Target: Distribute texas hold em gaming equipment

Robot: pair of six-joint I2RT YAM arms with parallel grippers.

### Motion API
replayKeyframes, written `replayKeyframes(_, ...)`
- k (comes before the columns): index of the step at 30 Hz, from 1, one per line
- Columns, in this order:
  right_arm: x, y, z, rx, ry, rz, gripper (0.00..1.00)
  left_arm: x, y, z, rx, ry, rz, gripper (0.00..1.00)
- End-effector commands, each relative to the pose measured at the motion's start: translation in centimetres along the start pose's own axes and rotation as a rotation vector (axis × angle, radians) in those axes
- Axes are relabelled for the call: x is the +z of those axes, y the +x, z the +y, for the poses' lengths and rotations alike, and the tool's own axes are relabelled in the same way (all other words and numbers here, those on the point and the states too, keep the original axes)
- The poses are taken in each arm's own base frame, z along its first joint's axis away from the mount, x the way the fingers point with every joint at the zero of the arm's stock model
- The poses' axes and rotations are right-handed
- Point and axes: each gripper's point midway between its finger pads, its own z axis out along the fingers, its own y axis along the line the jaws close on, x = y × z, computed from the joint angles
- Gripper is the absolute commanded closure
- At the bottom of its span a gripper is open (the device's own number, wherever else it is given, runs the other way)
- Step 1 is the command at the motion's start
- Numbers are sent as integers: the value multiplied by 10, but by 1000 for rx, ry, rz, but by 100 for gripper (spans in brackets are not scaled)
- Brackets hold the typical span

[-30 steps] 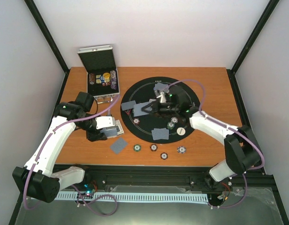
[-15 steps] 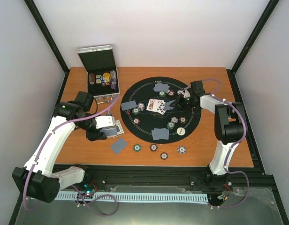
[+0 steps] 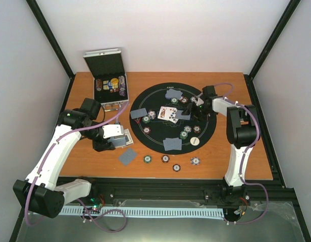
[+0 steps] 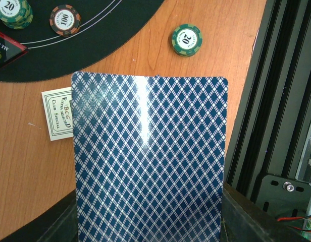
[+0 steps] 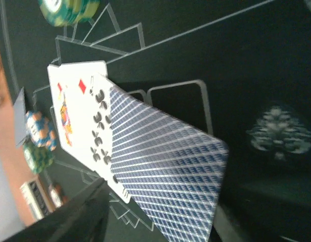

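Playing card (image 4: pixel 148 156) pinched in left tool (image 3: pixel 122 140), arm bent; right tool (image 3: pixel 188 111) outstretched over mat (image 3: pixel 155 142), grip unclear.

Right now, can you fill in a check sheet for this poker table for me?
Surface: wooden table with round black mat.
Job's things: striped chips on mat and wood; face-down cards; face-up cards; white button disc.
Clutter: open silver case holding more chips; cream printed slip.
Tools: left tool shut on blue-backed cards; right tool at a single card overlapping the face-up cards, open or shut unclear.
Cables: purple cable along each arm.
Surroundings: white walls, black frame posts.
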Motion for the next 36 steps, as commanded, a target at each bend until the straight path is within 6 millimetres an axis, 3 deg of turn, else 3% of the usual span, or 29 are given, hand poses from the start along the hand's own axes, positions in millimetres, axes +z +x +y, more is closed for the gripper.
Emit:
replayKeyframes(1, -30, -13, 3, -45, 98, -83, 46, -8, -6, -2, 5, -13, -30, 98)
replayKeyframes(4, -53, -16, 10, -67, 144, -141, 42, -8, -5, -3, 5, -9, -27, 99)
replayKeyframes(7, -76, -8, 31, -101, 130, -197, 38, -8, -6, -3, 4, -10, -31, 99)
replayKeyframes(9, -84, 7, 50, -131, 86, -218, 35, -7, -6, -3, 3, -9, -36, 99)
replayKeyframes(12, -85, 45, 89, -177, -40, -200, 32, -6, -6, -3, 4, -10, -41, 99)
replayKeyframes(18, -61, 159, 174, -294, -308, -55, 24, -7, -7, -3, 1, -7, -45, 99)
replayKeyframes(24, -51, 247, 232, -346, -520, 67, 19, -5, -8, -3, 2, -6, -51, 99)
replayKeyframes(28, -41, 281, 257, -368, -593, 123, 19, -6, -10, -3, -4, -1, -57, 99)
replayKeyframes(36, -14, 309, 291, -387, -661, 215, 20, -8, -7, -6, 2, -9, -50, 99)
